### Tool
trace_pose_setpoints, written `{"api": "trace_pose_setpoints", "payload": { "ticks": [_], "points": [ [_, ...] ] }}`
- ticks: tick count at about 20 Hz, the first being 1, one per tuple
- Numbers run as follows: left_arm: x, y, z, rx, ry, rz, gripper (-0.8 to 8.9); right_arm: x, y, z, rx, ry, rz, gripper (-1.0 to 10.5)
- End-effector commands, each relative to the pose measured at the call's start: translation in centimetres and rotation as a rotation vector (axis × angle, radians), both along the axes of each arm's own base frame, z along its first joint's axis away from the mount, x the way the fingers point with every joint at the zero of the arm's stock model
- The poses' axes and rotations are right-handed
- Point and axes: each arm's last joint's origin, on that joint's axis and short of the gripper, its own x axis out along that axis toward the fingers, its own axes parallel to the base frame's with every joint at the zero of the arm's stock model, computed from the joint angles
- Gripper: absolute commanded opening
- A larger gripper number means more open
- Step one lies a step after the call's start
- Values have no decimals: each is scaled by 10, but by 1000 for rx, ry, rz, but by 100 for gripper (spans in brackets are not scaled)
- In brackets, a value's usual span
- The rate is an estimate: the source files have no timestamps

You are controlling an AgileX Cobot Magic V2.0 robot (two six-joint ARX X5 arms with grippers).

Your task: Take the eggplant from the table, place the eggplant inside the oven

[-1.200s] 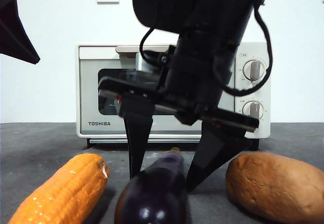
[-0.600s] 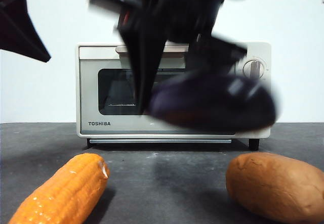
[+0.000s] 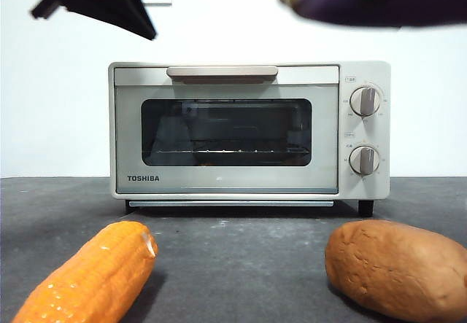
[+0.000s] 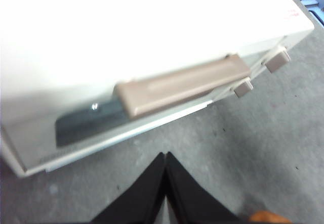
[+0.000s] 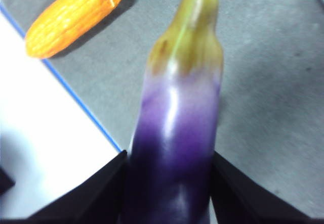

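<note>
Right end effector (image 5: pixel 169 183) clamped around the eggplant (image 5: pixel 177 133) — high above the table (image 5: pixel 268 82). Left end effector (image 4: pixel 166 183) pinched closed, empty — above the oven (image 4: pixel 126 32).

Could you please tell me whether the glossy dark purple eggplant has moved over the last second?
Yes. The glossy dark purple eggplant, shut in the right gripper, rose from the table to above the cream-white toaster oven.
</note>
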Motion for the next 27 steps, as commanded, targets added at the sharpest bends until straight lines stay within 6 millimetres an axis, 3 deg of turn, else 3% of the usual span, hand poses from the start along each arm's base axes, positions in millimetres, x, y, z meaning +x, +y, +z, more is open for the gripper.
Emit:
{"api": "trace_pose_setpoints", "payload": {
  "ticks": [1,7,13,20,27],
  "points": [
    [19,-17,9,46,-34,-28,6,-11,-12,15,40,-40,27,169],
    [52,-52,6,160,-15,-83,6,-38,-54,39,152,-137,7,169],
    [63,-67,-12,242,26,-119,6,-51,-74,46,204,-170,-2,169],
    [26,-84,-21,389,239,-255,6,-50,-76,47,168,-227,-27,169],
    [-20,-106,-23,433,412,-538,6,-49,-76,46,166,-230,-20,169]
  ]
}}
